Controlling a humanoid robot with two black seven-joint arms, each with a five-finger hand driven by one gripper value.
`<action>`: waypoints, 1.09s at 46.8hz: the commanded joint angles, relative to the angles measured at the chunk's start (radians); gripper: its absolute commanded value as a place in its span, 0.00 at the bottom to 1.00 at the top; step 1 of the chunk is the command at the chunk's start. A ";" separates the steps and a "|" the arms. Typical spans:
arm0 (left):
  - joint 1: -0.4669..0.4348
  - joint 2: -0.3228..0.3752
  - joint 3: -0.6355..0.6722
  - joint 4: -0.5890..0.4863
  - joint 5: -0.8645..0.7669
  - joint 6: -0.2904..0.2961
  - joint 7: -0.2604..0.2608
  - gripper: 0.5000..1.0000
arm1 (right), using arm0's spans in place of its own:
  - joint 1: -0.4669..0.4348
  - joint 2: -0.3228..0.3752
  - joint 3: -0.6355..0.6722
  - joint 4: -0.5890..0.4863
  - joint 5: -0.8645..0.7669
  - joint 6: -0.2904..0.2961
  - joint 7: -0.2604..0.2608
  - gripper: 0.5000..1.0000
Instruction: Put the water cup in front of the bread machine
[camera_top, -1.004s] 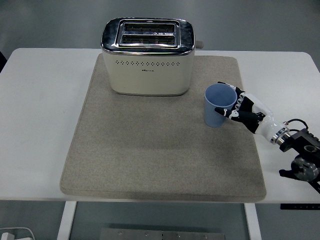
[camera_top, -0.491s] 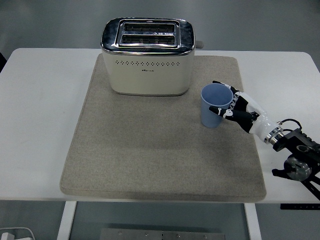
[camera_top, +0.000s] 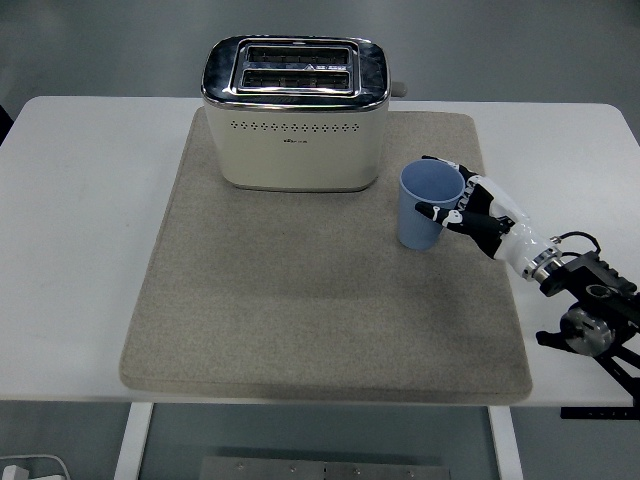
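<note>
The right hand (camera_top: 478, 212) covers the far-right wall of the water cup (camera_top: 428, 206), so contact there is unseen. The small print below the perforations on the bread machine (camera_top: 296, 112) is too small to read. The right arm beyond the cup is cut off by the frame edge.

Light: bright, even, from above.
Shadows: soft and faint; a thin dark band under the cream two-slot toaster with chrome top (camera_top: 295, 112), another along the near edge of the beige fabric mat (camera_top: 300, 320).
Glare: mild sheen on the chrome top; the white table (camera_top: 80, 250) nearly washes out.
Focus: sharp throughout, no motion blur.
</note>
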 joint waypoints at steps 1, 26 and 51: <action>0.000 0.000 0.000 0.000 0.000 -0.001 0.001 1.00 | 0.003 0.011 -0.001 0.001 0.000 -0.015 0.001 0.52; 0.000 0.000 0.002 0.000 0.000 0.000 -0.001 1.00 | 0.024 0.103 -0.007 0.014 -0.044 -0.056 0.001 0.52; -0.002 0.000 0.000 0.000 0.000 0.000 0.001 1.00 | 0.064 0.175 -0.027 0.012 -0.046 -0.085 0.003 0.55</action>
